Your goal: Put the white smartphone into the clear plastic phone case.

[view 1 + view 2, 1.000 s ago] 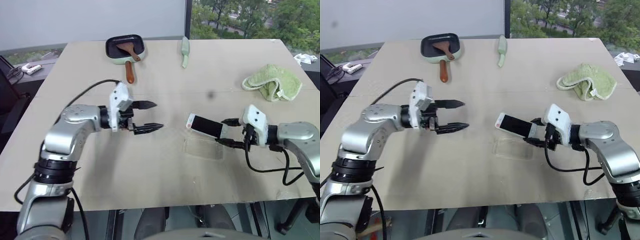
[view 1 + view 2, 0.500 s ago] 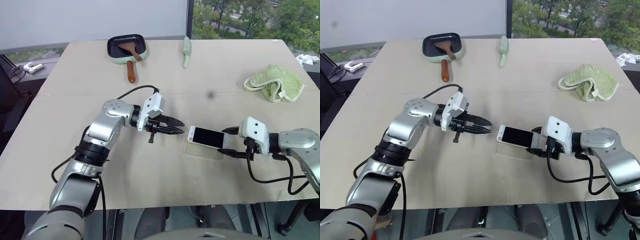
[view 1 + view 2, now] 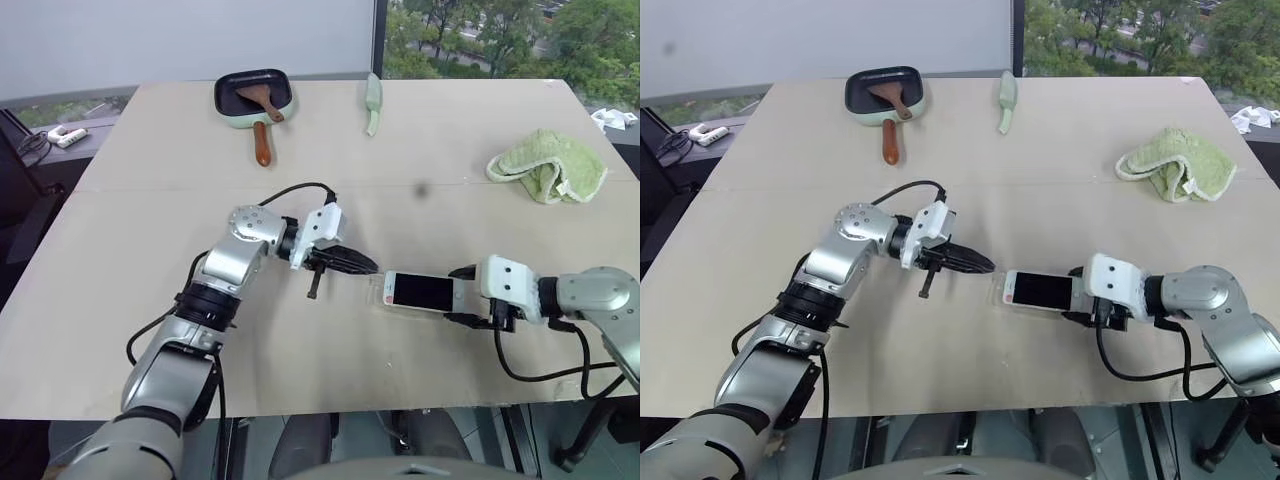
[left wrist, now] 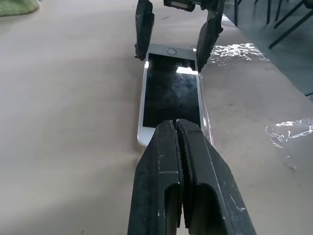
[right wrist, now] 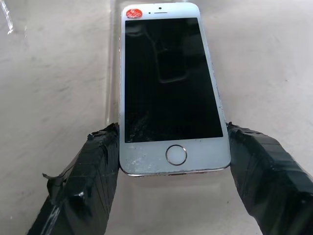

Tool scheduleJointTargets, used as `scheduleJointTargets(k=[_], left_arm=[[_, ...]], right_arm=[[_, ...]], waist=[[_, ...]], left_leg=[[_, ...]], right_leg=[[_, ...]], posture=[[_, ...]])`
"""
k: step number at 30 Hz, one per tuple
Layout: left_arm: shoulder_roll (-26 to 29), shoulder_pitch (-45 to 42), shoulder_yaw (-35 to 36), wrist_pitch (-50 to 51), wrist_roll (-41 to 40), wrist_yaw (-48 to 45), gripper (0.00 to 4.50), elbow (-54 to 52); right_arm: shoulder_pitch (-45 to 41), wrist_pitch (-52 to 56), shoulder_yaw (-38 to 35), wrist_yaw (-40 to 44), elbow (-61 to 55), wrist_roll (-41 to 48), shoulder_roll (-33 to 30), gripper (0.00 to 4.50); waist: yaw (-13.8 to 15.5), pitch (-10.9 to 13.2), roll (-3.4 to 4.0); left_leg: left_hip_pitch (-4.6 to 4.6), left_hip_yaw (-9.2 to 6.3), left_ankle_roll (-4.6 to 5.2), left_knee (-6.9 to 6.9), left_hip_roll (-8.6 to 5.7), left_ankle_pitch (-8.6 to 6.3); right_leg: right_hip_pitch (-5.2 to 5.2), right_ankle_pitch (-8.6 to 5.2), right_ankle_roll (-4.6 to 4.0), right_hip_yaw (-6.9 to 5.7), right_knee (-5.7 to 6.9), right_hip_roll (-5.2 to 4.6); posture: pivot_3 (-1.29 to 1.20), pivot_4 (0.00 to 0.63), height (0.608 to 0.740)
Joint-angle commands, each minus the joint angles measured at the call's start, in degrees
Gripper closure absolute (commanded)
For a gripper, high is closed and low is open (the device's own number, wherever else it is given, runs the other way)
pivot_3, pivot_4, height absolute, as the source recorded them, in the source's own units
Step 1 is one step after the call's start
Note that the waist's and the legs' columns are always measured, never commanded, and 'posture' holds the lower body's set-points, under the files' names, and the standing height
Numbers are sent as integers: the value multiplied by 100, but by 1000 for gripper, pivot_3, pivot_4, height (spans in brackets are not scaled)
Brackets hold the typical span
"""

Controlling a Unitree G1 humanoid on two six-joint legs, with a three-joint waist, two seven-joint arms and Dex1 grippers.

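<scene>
Head view: right gripper clamps home-button end of white smartphone, lying low over clear plastic phone case on table.

Left wrist: left gripper pinched shut, empty, tips at phone's near end.

Right wrist: phone between fingers, case edge faint alongside.

Seating step; next probably press phone down into shell.

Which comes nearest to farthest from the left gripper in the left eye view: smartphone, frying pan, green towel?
From the left gripper:
1. White smartphone, just beyond its tips, held by the right gripper.
2. Frying pan, table's far left.
3. Green towel, far right.
</scene>
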Motion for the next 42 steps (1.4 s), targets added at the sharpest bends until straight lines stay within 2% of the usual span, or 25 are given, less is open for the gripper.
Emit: scheduleJointTargets(k=[1, 9, 18, 27, 37, 42], left_arm=[[-58, 75, -44, -130, 80, 46, 4439, -263], [-257, 205, -266, -354, 514, 384, 4439, -218], [-742, 56, -297, -537, 930, 1127, 4439, 562], [-640, 361, -675, -706, 1261, 964, 4439, 476], [-677, 506, -864, -741, 1448, 1028, 4439, 443], [-739, 565, -869, -689, 1458, 1073, 4439, 391]], right_arm=[[-82, -244, 38, 137, 9, -90, -89, 1582], [-163, -422, 107, 315, 155, -128, -61, 1582], [-148, -466, 115, 375, 218, -153, -62, 1582], [-6, -199, 118, 330, 3, -128, -83, 1582], [-89, 972, 274, 141, -475, -100, -49, 1582], [-180, 1212, 233, 95, -566, -32, -44, 1582]], waist=[[1, 0, 0], [6, 0, 0], [7, -1, 0], [10, -8, -1], [9, -20, 1], [27, -21, 0]], left_leg=[[0, 0, 0, 0, 0, 0], [1, -2, 0, 4, 0, 0], [4, -3, 1, 9, -1, 0], [11, -7, 0, 10, 0, 0], [29, -15, 2, 12, 0, -1], [94, -16, 13, 11, 1, -9]], right_leg=[[0, 0, 0, 0, 0, 0], [3, 0, 0, -1, 1, 0], [8, 0, 0, -2, 3, 0], [16, 0, 0, -6, 3, 0], [35, 0, 0, -12, 3, 1], [112, -3, 2, -15, -10, -1]], posture=[[0, 150, 740], [0, 150, 740], [0, 150, 740], [0, 150, 740], [0, 150, 740], [0, 150, 740]])
